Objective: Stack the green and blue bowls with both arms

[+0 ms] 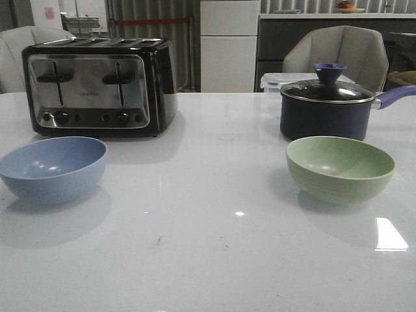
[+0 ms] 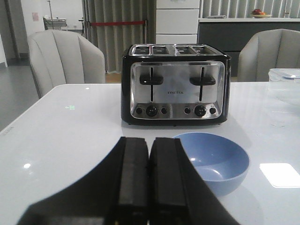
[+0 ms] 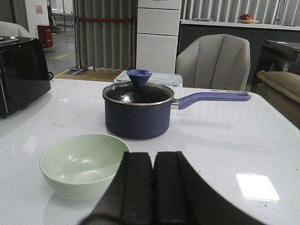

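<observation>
The blue bowl [image 1: 53, 168] sits upright and empty at the table's front left, in front of the toaster. The green bowl [image 1: 340, 167] sits upright and empty at the front right, in front of the saucepan. Neither arm shows in the front view. In the left wrist view my left gripper [image 2: 150, 143] is shut and empty, with the blue bowl [image 2: 213, 161] just beyond and beside its fingertips. In the right wrist view my right gripper [image 3: 153, 157] is shut and empty, with the green bowl [image 3: 82, 164] beside it.
A black and chrome toaster [image 1: 101, 86] stands at the back left. A dark navy lidded saucepan [image 1: 331, 106] with a purple handle stands at the back right, with a clear lidded container [image 1: 274, 81] behind it. Chairs stand beyond the white table [image 1: 208, 227].
</observation>
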Controlling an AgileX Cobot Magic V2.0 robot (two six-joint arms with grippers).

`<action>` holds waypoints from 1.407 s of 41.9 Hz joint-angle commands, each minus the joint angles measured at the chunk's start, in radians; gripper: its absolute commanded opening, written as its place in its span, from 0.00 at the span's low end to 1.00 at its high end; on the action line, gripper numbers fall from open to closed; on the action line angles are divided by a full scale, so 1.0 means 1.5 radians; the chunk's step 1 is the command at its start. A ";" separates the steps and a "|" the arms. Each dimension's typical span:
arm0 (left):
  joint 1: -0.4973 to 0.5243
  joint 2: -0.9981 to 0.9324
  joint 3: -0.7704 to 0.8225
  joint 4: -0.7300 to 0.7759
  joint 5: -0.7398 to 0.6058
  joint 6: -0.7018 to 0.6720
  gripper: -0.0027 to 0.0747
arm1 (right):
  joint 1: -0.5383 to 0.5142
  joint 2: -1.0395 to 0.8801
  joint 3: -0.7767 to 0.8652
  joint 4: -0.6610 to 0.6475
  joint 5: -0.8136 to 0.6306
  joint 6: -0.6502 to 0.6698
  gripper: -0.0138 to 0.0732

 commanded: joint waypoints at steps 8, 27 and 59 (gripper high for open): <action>-0.005 -0.013 0.003 -0.001 -0.062 -0.005 0.15 | -0.004 -0.013 -0.002 -0.008 -0.064 -0.002 0.23; -0.005 -0.013 0.003 -0.001 -0.062 -0.005 0.15 | -0.004 -0.013 -0.002 -0.008 -0.067 -0.002 0.23; -0.006 0.060 -0.306 0.003 -0.033 -0.001 0.15 | -0.004 0.074 -0.330 -0.007 0.119 -0.002 0.23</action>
